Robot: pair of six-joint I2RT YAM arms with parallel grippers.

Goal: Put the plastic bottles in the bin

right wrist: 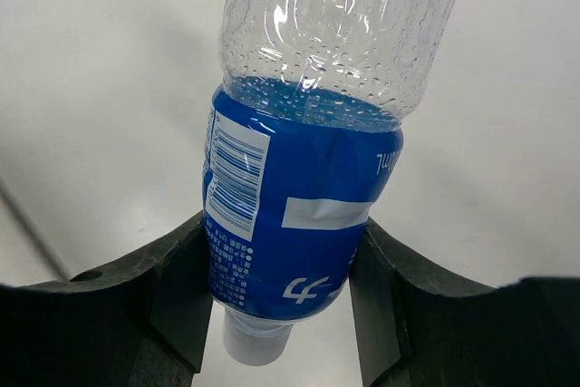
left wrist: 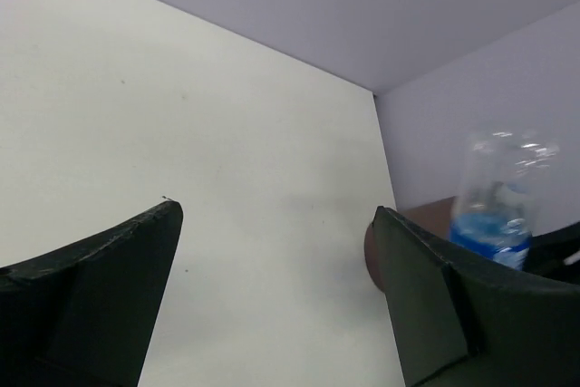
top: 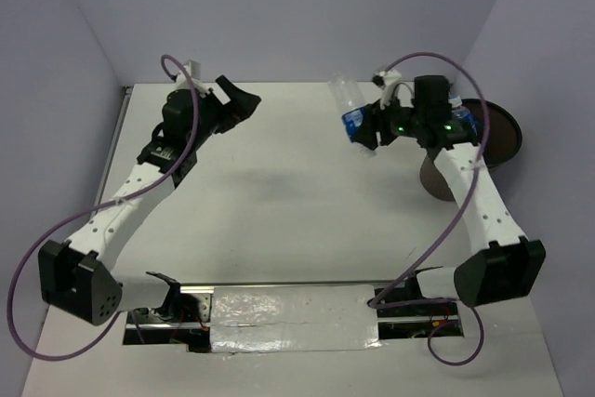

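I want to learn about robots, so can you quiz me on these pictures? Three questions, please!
1. True or false: the left gripper is shut.
2. What colour is the label on the bottle in the right gripper? A) red B) blue C) green
3. Fill the gap: the bin stands on the robot's ____ side.

Key: 1 false (it is open and empty); 2 B; 3 right.
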